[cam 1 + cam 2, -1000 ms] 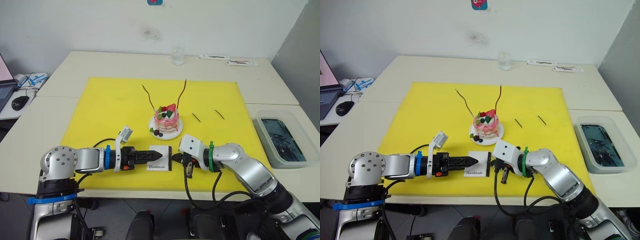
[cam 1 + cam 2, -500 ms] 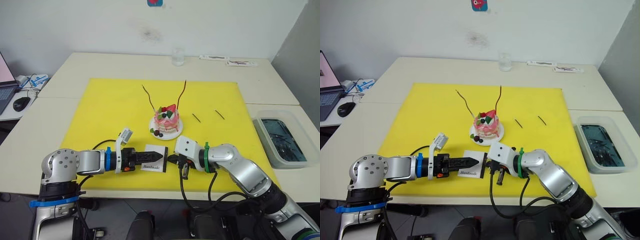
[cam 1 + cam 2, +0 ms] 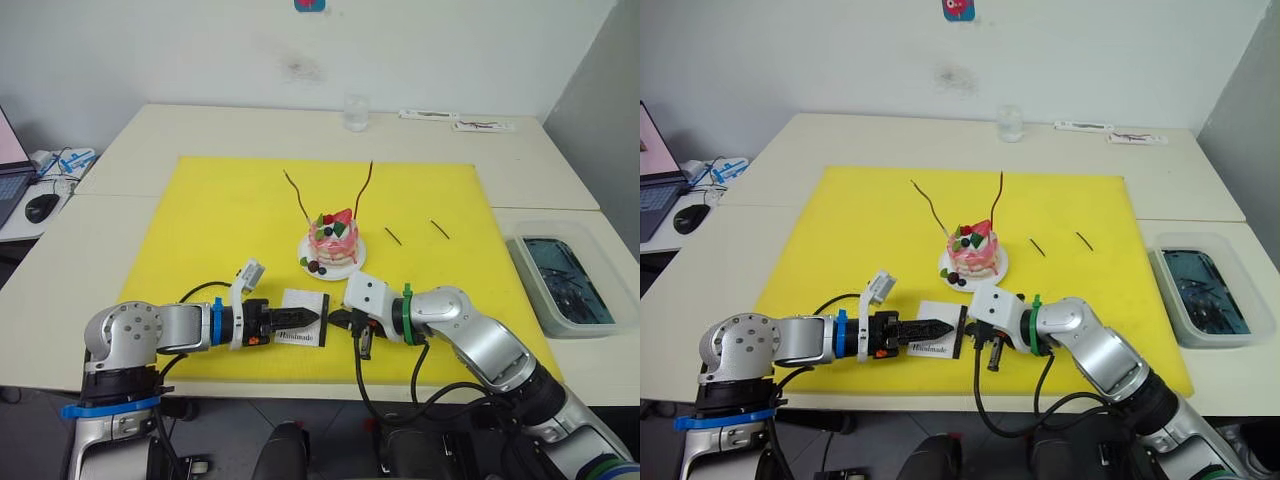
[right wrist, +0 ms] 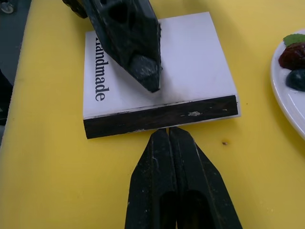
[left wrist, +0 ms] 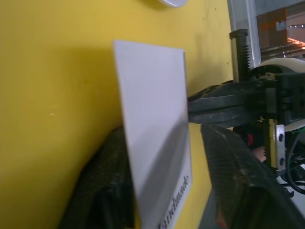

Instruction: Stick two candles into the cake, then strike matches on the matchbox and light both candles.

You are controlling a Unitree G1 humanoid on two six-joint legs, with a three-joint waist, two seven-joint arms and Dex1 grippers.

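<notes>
Yellow mat [image 3: 210, 230] covers the middle of the surface [image 3: 120, 150]; everything of the task sits on it.

Left gripper [image 3: 305, 316] lies low over the mat, jaws closing on the matchbox [image 3: 303, 317]: left wrist view shows one finger on the white top face and one at the underside, box tilted slightly between them.

Right gripper [image 4: 167, 138] faces it from the opposite side, jaws pressed together with nothing between them, tips touching the black striking strip [image 4: 162, 121] on the matchbox edge.

Cake [image 3: 334, 240] on its white plate [image 3: 345, 270] sits just beyond the two grippers, near the right one, plate rim close to the matchbox corner.

Both candles [image 3: 298, 194] stand in the cake, leaning apart in a V.

Two matches [image 3: 393, 236] lie on the mat well beyond the right gripper, to the right of the cake, apart from each other.
</notes>
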